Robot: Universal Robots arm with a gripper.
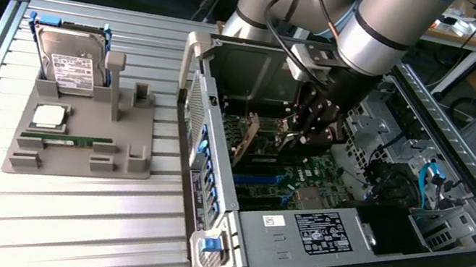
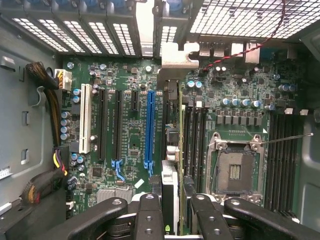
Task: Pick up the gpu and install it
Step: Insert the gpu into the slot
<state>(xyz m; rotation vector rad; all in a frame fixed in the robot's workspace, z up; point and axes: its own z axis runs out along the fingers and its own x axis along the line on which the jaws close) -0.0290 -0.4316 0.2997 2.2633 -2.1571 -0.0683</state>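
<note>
One gpu point(image 2: 172, 150) is held edge-on between the gripper point(image 2: 172, 212) fingers, over the motherboard point(image 2: 130, 130) inside the open computer case point(image 1: 207, 194).

Taken from the exterior view's left, a grey parts tray point(image 1: 79, 149) is seen on the slatted table point(image 1: 56, 219), with a silver hard drive point(image 1: 68, 59) standing in it, a small square chip point(image 1: 49, 116) and a green RAM stick point(image 1: 67, 140); the case lies to the exterior view's right, and the arm is reached down into it. In the wrist view the jaws are seen clamped on the card, which runs straight away from them, its silver bracket point(image 2: 177, 57) at the far end by the case's rear grille. The card's long axis is lined up parallel with the blue expansion slot point(image 2: 149, 130), which lies just beside it, between it and the white slot point(image 2: 86, 117). The empty CPU socket point(image 2: 235, 167) lies on the card's other side. Whether the card's edge is touching any slot cannot be told.
</note>
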